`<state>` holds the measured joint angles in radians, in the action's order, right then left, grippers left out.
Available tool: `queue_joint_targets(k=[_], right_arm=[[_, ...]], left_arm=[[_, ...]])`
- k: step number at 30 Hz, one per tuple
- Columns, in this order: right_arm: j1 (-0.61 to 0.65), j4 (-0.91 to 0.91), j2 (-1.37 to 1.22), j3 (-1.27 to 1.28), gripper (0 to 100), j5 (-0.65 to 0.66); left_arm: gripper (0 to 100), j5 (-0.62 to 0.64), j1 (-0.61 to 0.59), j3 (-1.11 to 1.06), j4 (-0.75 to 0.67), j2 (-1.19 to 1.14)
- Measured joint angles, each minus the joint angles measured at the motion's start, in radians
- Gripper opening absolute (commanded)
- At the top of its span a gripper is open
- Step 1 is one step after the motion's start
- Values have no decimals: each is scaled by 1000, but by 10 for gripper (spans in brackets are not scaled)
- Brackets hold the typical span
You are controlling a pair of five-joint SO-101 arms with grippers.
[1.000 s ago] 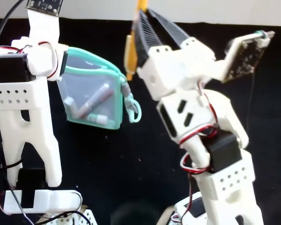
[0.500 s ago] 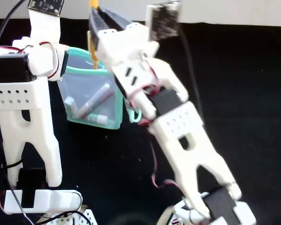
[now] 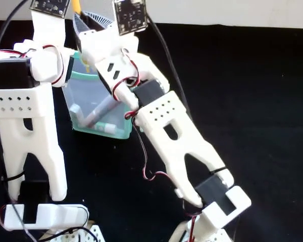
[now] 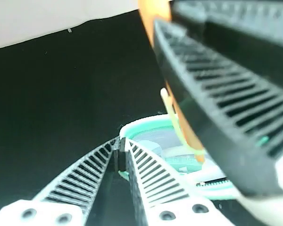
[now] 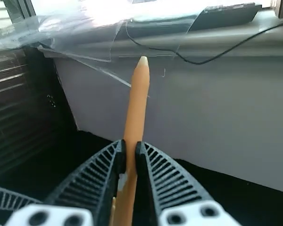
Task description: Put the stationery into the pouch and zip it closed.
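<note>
The clear plastic pouch with mint-green trim (image 3: 88, 93) sits at about ten o'clock in the high view, with its mouth gaping open. Two or three pale tube-shaped pens (image 3: 105, 107) lie slanted inside it. The left hand (image 4: 121, 146) has its ribbed fingers pressed together on the pouch's green rim (image 4: 151, 134).

At twelve o'clock from the mouth, the right hand (image 3: 83, 20) pinches a long orange pen (image 3: 77, 6), its fingers closed tight against the barrel. The right wrist view shows this grip plainly, the orange pen (image 5: 134, 117) running up between the fingertips (image 5: 130, 146) to a tapered pale tip. The left wrist view shows that the pen's lower end (image 4: 149, 14) is just over the open mouth, though whether it has entered is unclear.

The black tabletop (image 3: 242, 101) spreads out toward three o'clock.
</note>
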<state>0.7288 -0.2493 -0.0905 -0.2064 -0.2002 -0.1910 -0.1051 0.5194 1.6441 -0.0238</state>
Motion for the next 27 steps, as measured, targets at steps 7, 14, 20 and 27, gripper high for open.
queue_joint_targets(k=[7, 14, 20, 27], right_arm=[[25, 12, 64, 170, 7, 3], [48, 20, 281, 431, 7, 6], [52, 14, 385, 542, 9, 6], [52, 12, 430, 574, 123, 9]], left_arm=[[7, 0, 0, 0, 0, 0], [7, 0, -20, 0, 0, 0], [7, 0, -25, -5, 0, 0], [7, 0, -28, -5, 0, 0]])
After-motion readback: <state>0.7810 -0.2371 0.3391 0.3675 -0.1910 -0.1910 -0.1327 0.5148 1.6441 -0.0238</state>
